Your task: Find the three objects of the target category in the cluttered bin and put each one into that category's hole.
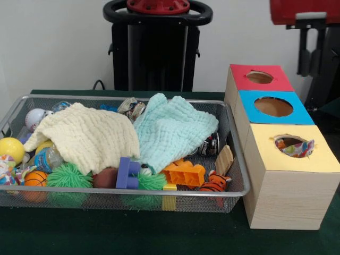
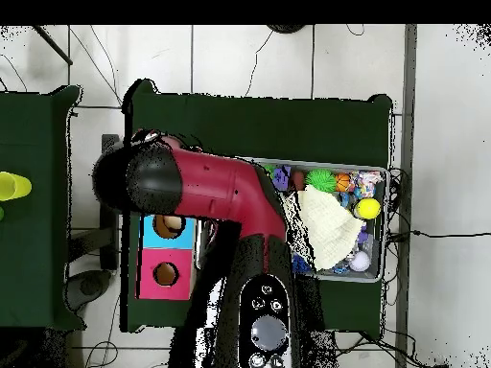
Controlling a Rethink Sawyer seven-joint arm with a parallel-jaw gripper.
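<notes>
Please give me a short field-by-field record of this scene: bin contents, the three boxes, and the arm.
bin: wire mesh, cluttered with toys
top layer: cream cloth beside mint-green cloth
boxes: red-topped hole farthest, blue-topped hole in the middle, yellow-topped hole nearest the front camera
polka-dot cloth: showing in the yellow-topped hole
arm: above the boxes in the overhead view
gripper: high above the table
</notes>
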